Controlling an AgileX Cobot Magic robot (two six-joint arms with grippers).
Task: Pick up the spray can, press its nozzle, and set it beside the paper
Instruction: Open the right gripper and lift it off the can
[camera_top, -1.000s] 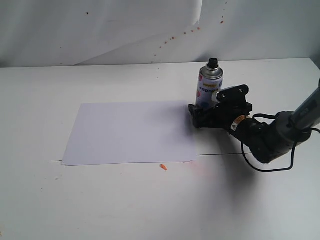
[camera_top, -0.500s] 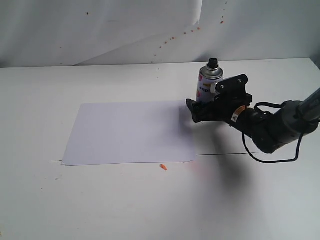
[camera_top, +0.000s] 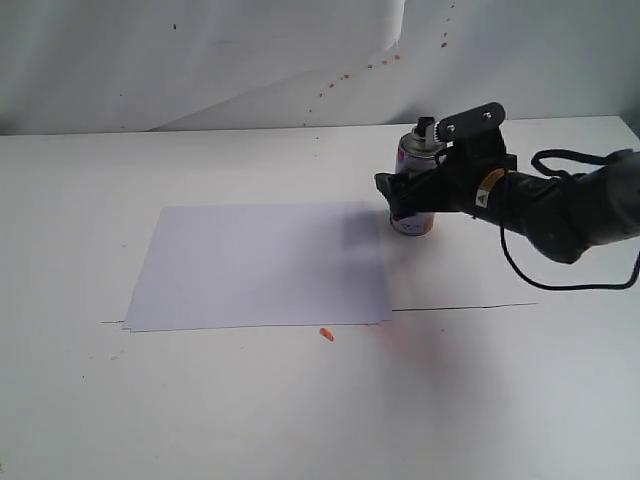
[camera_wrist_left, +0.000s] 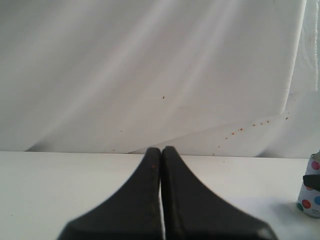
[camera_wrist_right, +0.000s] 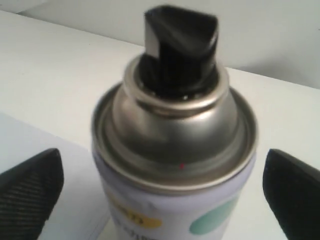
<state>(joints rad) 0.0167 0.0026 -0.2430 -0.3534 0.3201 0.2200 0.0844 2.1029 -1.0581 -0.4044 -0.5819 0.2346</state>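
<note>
The spray can (camera_top: 413, 222) stands upright on the table just off the far right corner of the paper (camera_top: 260, 265), which lies flat. Its black nozzle (camera_top: 427, 125) tops the silver dome. My right gripper (camera_top: 404, 196) is open and straddles the can's upper body. In the right wrist view the can (camera_wrist_right: 175, 150) and nozzle (camera_wrist_right: 181, 47) fill the middle, and both fingers (camera_wrist_right: 30, 187) stand apart from its sides. The paper (camera_wrist_right: 75, 170) shows beside the can. My left gripper (camera_wrist_left: 161, 151) is shut on nothing, with the can (camera_wrist_left: 312, 192) far off at the edge of its view.
A wrinkled white backdrop sheet (camera_top: 200, 60) with orange specks hangs behind the table. A small orange scrap (camera_top: 326, 334) lies by the paper's near edge. A thin dark line (camera_top: 460, 307) crosses the table. The right arm's cable (camera_top: 560, 285) loops down.
My right gripper has risen from near the can's base to its upper body and moved farther around it. The can and the paper have not moved.
</note>
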